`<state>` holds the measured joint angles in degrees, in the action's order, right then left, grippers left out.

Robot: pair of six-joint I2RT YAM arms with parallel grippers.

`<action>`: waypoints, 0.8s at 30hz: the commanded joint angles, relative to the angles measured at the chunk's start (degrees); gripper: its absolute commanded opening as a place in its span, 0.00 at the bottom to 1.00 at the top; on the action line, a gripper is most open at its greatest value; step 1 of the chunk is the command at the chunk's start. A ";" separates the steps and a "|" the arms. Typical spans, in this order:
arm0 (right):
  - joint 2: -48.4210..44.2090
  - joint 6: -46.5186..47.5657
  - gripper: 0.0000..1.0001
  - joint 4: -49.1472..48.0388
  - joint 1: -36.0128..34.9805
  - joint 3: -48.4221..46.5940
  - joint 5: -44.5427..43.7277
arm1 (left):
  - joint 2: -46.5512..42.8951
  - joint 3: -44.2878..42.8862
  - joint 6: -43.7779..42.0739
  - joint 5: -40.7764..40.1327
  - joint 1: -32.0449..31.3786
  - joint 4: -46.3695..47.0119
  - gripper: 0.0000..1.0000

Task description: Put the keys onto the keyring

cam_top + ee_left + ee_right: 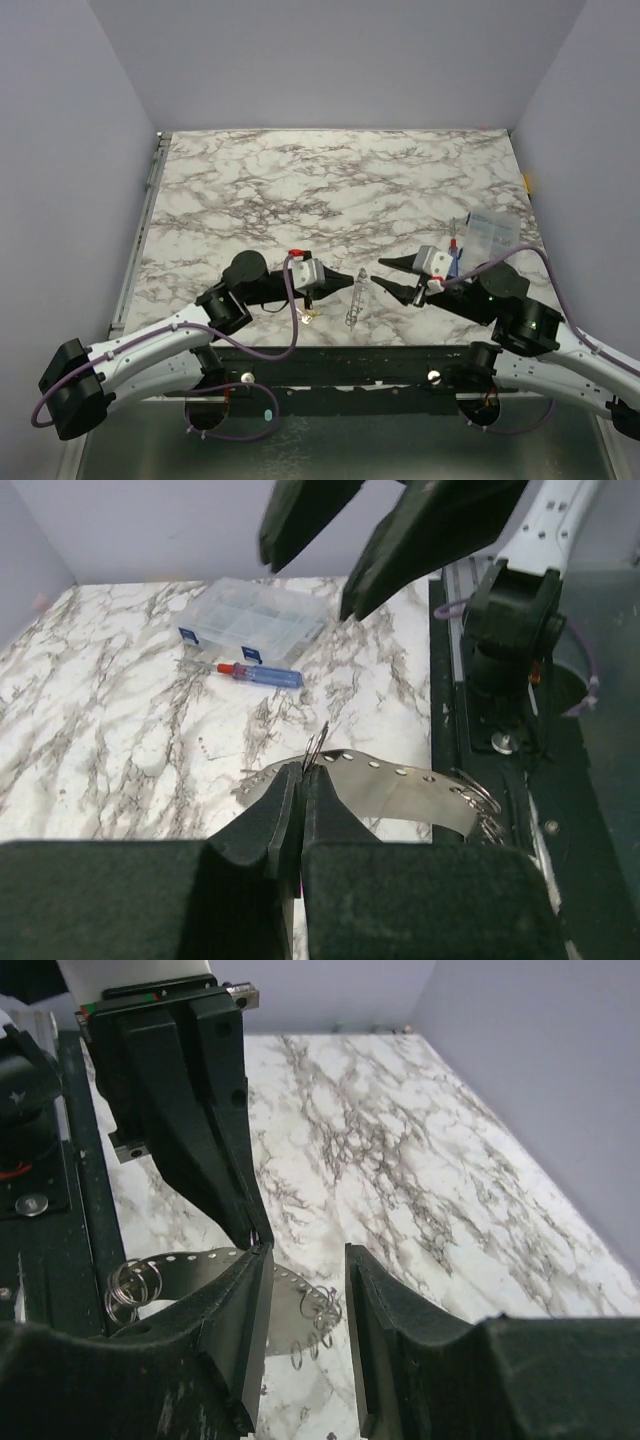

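Top view: left end effector (360, 281) and right end effector (378, 272) meet tip to tip near the table's (300, 180) front edge, with open marble behind them. The keys (312, 314) hang between the grippers near that edge. A clear box (490, 232) and a screwdriver (455, 256) crowd the right side. Left wrist: jaws pinched tight on the keyring (322, 742), above a perforated strip (380, 800). Right wrist: jaws partly apart and empty over the strip's wire rings (312, 1312).
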<state>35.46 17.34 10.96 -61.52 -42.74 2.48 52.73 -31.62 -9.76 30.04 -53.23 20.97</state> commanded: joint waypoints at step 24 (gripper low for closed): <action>7.97 0.43 0.40 -6.13 -0.27 -2.52 10.89 | -5.98 15.45 27.00 -7.28 0.06 39.41 0.00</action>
<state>43.24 16.73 3.68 -61.52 -42.76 11.42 47.16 -16.25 17.50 21.28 -53.21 56.88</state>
